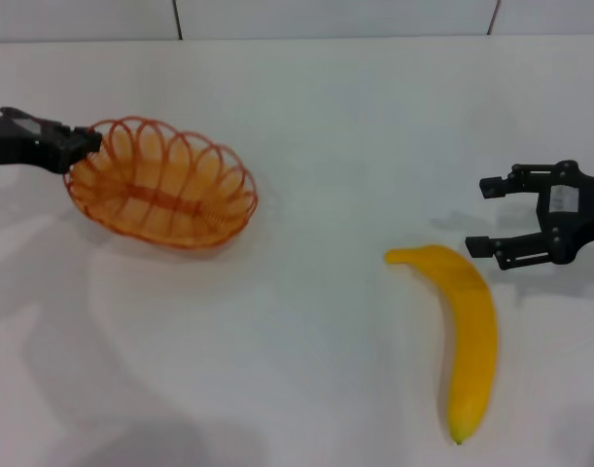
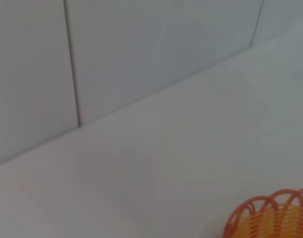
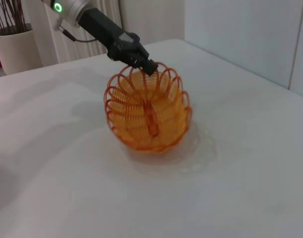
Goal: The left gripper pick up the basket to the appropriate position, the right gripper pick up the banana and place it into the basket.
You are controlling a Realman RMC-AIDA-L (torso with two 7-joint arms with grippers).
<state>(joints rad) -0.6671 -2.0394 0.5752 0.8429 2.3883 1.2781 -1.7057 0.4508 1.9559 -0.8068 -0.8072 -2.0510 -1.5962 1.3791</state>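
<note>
The orange wire basket [image 1: 162,185] sits on the left half of the white table [image 1: 306,126]. My left gripper [image 1: 87,143] is shut on its left rim. In the right wrist view the left gripper [image 3: 147,64] pinches the far rim of the basket [image 3: 149,111], which tips toward the camera. A piece of the basket's rim [image 2: 270,218] shows in the left wrist view. The yellow banana [image 1: 467,331] lies on the table at the right front, its stem end pointing left. My right gripper [image 1: 478,216] hovers open just right of that stem end, holding nothing.
A panelled wall [image 1: 326,17] runs along the table's far edge. A potted plant [image 3: 12,47] stands beyond the table in the right wrist view. Bare tabletop [image 1: 316,292] lies between basket and banana.
</note>
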